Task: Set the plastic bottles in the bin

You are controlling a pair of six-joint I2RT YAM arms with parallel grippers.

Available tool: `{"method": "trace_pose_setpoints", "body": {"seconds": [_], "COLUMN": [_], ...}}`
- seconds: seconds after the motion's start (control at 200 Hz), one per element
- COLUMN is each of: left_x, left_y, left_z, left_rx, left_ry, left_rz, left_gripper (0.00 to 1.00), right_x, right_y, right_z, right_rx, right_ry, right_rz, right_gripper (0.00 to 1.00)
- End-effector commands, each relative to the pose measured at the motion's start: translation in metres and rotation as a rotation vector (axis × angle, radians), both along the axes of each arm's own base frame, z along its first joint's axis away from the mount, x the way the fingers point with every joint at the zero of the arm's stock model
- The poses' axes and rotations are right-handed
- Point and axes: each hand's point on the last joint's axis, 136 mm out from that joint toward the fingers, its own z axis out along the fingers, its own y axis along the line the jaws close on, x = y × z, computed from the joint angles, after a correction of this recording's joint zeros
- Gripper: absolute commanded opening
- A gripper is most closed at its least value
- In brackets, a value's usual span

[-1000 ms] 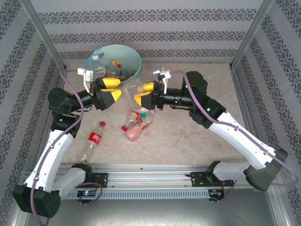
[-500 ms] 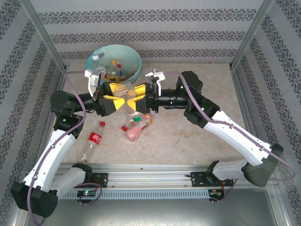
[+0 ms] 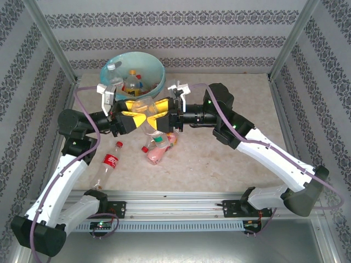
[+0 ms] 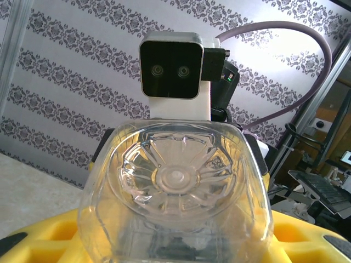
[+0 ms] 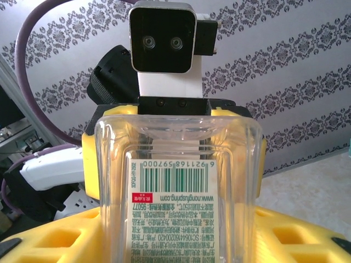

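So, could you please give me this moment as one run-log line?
clear bottle: off table, between left gripper and right gripper | grip: holder unclear | bin: holds bottles | table: loose bottles lying

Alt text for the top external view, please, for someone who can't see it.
The left gripper and right gripper meet around one clear bottle above the table, just in front of the bin, which holds several bottles. A cluster of bottles and a red-labelled bottle lie nearer the arms' bases.
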Motion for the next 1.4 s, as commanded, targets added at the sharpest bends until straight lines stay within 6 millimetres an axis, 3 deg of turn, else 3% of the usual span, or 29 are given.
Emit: {"method": "trace_pose_setpoints", "body": {"seconds": [0.0, 0.235, 0.3, 0.505, 0.634, 0.834, 0.979, 1.219, 1.394], "left_x": [0.003, 0.007, 0.014, 0.058, 0.103, 0.178, 0.227, 0.281, 0.299], "left_y": [0.003, 0.008, 0.013, 0.046, 0.071, 0.079, 0.085, 0.079, 0.079], "left_z": [0.008, 0.022, 0.029, 0.051, 0.054, 0.033, 0.001, -0.053, -0.073], "left_rx": [-0.042, -0.076, -0.072, 0.004, 0.100, 0.196, 0.340, 0.504, 0.567], "left_ry": [-0.048, -0.085, -0.095, -0.125, -0.102, -0.033, 0.000, 0.069, 0.074], "left_rz": [0.047, 0.110, 0.182, 0.580, 0.820, 0.977, 1.065, 1.081, 1.103], "left_gripper": [0.36, 0.34, 0.34, 0.34, 0.31, 0.30, 0.28, 0.30, 0.36], "right_x": [-0.014, -0.002, 0.008, 0.042, 0.045, 0.045, 0.044, 0.039, 0.038], "right_y": [-0.007, -0.026, -0.041, -0.117, -0.135, -0.131, -0.129, -0.135, -0.139], "right_z": [0.017, 0.022, 0.025, 0.027, 0.017, 0.003, -0.001, -0.009, -0.012], "right_rx": [0.053, 0.064, 0.068, 0.079, 0.062, 0.021, 0.024, -0.002, -0.009], "right_ry": [-0.052, -0.093, -0.124, -0.180, -0.182, -0.125, -0.091, -0.063, -0.058], "right_rz": [0.022, -0.135, -0.250, -0.720, -0.803, -0.785, -0.772, -0.780, -0.791], "right_gripper": [0.59, 0.89, 0.90, 0.92, 0.91, 0.88, 0.87, 0.86, 0.85]}}
